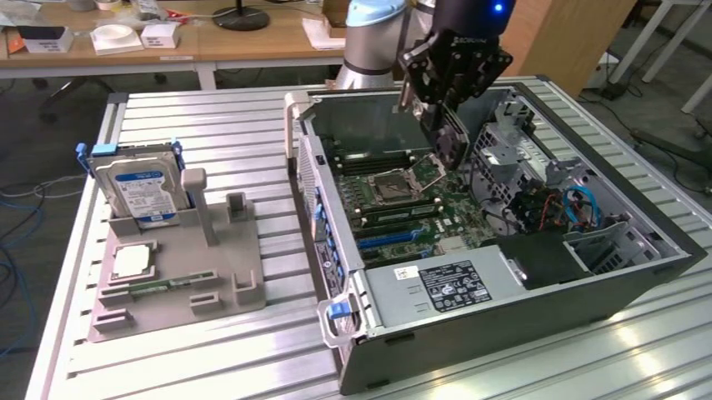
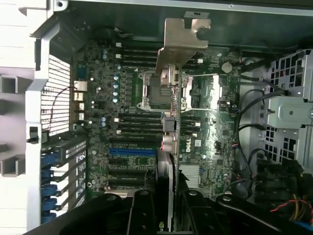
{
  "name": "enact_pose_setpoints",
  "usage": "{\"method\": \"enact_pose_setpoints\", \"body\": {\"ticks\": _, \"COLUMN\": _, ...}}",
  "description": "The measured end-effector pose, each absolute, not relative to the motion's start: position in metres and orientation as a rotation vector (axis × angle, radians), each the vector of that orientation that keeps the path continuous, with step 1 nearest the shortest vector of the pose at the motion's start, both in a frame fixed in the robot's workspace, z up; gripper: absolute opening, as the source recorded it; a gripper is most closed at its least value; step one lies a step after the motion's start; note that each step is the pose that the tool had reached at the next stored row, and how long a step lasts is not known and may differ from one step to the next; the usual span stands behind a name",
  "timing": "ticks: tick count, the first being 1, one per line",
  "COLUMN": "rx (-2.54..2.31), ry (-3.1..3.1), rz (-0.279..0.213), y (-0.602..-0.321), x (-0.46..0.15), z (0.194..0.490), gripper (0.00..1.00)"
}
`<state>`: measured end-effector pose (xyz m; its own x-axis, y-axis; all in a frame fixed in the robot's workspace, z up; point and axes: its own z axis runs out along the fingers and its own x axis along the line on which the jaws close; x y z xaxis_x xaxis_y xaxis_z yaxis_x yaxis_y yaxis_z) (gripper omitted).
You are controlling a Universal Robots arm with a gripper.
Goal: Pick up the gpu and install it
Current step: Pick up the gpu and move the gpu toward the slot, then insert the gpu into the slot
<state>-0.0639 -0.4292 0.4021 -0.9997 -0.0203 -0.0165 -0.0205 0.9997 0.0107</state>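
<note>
My gripper (image 1: 448, 125), clamped on the gpu (image 2: 182, 44), over the open case (image 1: 501, 333); hard drive (image 1: 139, 187) in grey holder (image 1: 239, 279), exterior view's left; slatted table (image 1: 223, 125).

The end effector (image 2: 168, 195) clamps the gpu (image 2: 170, 88) edge-on, its silver bracket hanging over the motherboard (image 2: 112, 122).
</note>
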Motion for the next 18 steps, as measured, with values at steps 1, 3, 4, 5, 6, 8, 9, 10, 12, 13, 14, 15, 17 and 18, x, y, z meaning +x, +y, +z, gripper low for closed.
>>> {"method": "enact_pose_setpoints", "body": {"ticks": 1, "rx": -0.033, "ry": 3.125, "rz": 0.017, "y": -0.4292, "x": -0.0605, "z": 0.402, "gripper": 0.27}}
{"method": "enact_pose_setpoints", "body": {"ticks": 3, "rx": -0.036, "ry": 3.125, "rz": 0.017, "y": -0.4292, "x": -0.0562, "z": 0.4018, "gripper": 0.27}}
{"method": "enact_pose_setpoints", "body": {"ticks": 4, "rx": -0.036, "ry": 3.125, "rz": 0.017, "y": -0.4292, "x": -0.0557, "z": 0.4017, "gripper": 0.27}}
{"method": "enact_pose_setpoints", "body": {"ticks": 5, "rx": -0.035, "ry": 3.125, "rz": 0.017, "y": -0.4292, "x": -0.0557, "z": 0.4017, "gripper": 0.27}}
{"method": "enact_pose_setpoints", "body": {"ticks": 6, "rx": -0.035, "ry": 3.125, "rz": 0.017, "y": -0.4292, "x": -0.0557, "z": 0.4017, "gripper": 0.27}}
{"method": "enact_pose_setpoints", "body": {"ticks": 8, "rx": -0.035, "ry": 3.125, "rz": 0.017, "y": -0.4292, "x": -0.0557, "z": 0.4016, "gripper": 0.27}}
{"method": "enact_pose_setpoints", "body": {"ticks": 9, "rx": -0.035, "ry": 3.125, "rz": 0.017, "y": -0.4292, "x": -0.0556, "z": 0.4016, "gripper": 0.27}}
{"method": "enact_pose_setpoints", "body": {"ticks": 10, "rx": -0.035, "ry": 3.125, "rz": 0.017, "y": -0.4292, "x": -0.0557, "z": 0.4016, "gripper": 0.27}}
{"method": "enact_pose_setpoints", "body": {"ticks": 12, "rx": -0.035, "ry": 3.125, "rz": 0.017, "y": -0.4292, "x": -0.0557, "z": 0.4015, "gripper": 0.27}}
{"method": "enact_pose_setpoints", "body": {"ticks": 13, "rx": -0.035, "ry": 3.125, "rz": 0.017, "y": -0.4292, "x": -0.0557, "z": 0.4016, "gripper": 0.27}}
{"method": "enact_pose_setpoints", "body": {"ticks": 14, "rx": -0.035, "ry": 3.125, "rz": 0.017, "y": -0.4292, "x": -0.0556, "z": 0.4015, "gripper": 0.27}}
{"method": "enact_pose_setpoints", "body": {"ticks": 15, "rx": -0.036, "ry": 3.125, "rz": 0.017, "y": -0.4292, "x": -0.0556, "z": 0.4015, "gripper": 0.27}}
{"method": "enact_pose_setpoints", "body": {"ticks": 17, "rx": -0.036, "ry": 3.125, "rz": 0.017, "y": -0.4292, "x": -0.0557, "z": 0.4015, "gripper": 0.27}}
{"method": "enact_pose_setpoints", "body": {"ticks": 18, "rx": -0.038, "ry": 3.125, "rz": 0.017, "y": -0.4292, "x": -0.0557, "z": 0.4015, "gripper": 0.27}}
